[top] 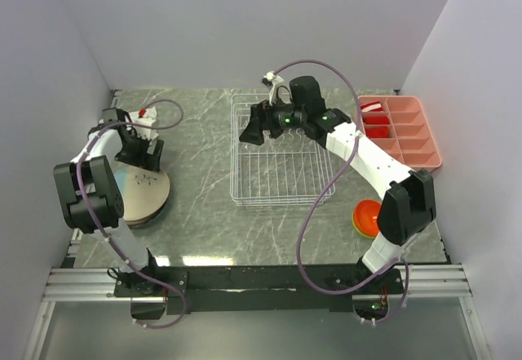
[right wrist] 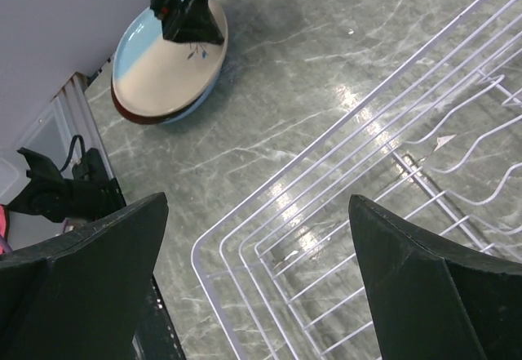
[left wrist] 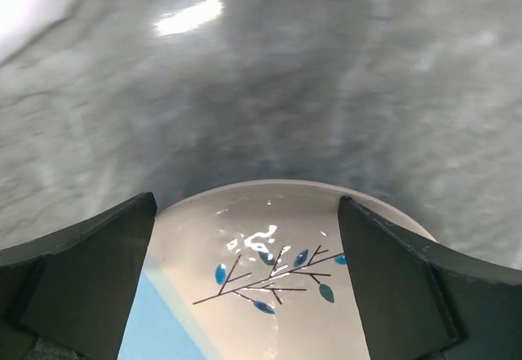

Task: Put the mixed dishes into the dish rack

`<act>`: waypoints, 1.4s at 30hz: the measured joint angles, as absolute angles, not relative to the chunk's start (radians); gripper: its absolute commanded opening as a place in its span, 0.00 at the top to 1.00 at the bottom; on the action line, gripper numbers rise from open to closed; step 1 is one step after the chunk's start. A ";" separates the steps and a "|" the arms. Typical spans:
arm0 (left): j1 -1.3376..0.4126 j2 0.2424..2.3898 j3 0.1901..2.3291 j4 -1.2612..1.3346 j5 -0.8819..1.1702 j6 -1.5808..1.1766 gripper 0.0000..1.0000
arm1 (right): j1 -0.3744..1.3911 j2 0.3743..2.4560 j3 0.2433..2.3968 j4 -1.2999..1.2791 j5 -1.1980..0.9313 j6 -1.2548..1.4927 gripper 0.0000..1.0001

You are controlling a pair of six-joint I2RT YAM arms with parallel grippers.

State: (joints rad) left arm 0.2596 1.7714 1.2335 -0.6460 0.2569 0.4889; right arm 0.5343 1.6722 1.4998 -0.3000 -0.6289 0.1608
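Observation:
A stack of plates (top: 140, 190) lies at the left, with a cream-and-light-blue plate (left wrist: 261, 237) with a twig motif on top and a dark maroon-rimmed plate (right wrist: 134, 116) at the bottom. My left gripper (top: 149, 157) is open, low over the stack's far edge, its fingers (left wrist: 90, 270) either side of the twig motif. The white wire dish rack (top: 235, 156) stands in the middle and holds nothing. My right gripper (top: 249, 134) is open and empty above the rack's left rim (right wrist: 255, 197). An orange bowl (top: 368, 212) sits in a yellow-green bowl (top: 358, 228) at the right. The mug is out of view.
A pink compartment tray (top: 408, 135) with red items in it stands at the back right, beside the rack. White walls close in the left, back and right sides. The right arm (top: 367, 156) reaches over the rack's right edge.

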 measured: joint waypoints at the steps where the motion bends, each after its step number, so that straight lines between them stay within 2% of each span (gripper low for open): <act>1: 0.245 1.763 1.224 -0.647 0.257 0.489 0.01 | 0.534 1.672 1.500 -0.299 -0.629 0.158 0.00; 7: 0.141 1.713 1.184 -0.664 0.291 0.446 0.03 | 0.534 1.671 1.491 -0.297 -0.632 0.140 0.00; 12: 0.120 1.642 1.213 -0.762 0.313 0.393 0.04 | 0.535 1.680 1.479 -0.276 -0.688 0.168 0.00; 15: 0.169 1.564 1.245 -0.805 0.312 0.370 0.04 | 0.549 1.733 1.519 -0.248 -0.752 0.196 0.00; 20: 0.318 1.414 1.249 -0.838 0.294 0.361 0.04 | 0.615 1.932 1.706 -0.170 -0.844 0.292 0.00; 27: 0.405 1.243 1.112 -0.866 0.231 0.352 0.01 | 0.729 2.114 1.784 -0.069 -0.890 0.471 0.00; 31: 0.517 1.235 1.075 -0.897 0.201 0.340 0.01 | 0.783 2.191 1.801 -0.022 -0.883 0.586 0.05; 35: 0.550 1.234 1.020 -0.899 0.165 0.330 0.00 | 0.813 2.257 1.805 -0.017 -0.840 0.679 0.09; 40: 0.567 1.234 0.958 -0.898 0.148 0.324 0.05 | 0.832 2.309 1.822 -0.073 -0.772 0.733 0.10; 42: 0.578 1.234 0.941 -0.894 0.148 0.323 0.08 | 0.837 2.314 1.834 -0.090 -0.752 0.747 0.16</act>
State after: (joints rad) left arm 0.5781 1.2339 0.9405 -0.8936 0.1482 0.3233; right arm 0.8368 2.3142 1.8339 -0.0902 -0.7521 0.7471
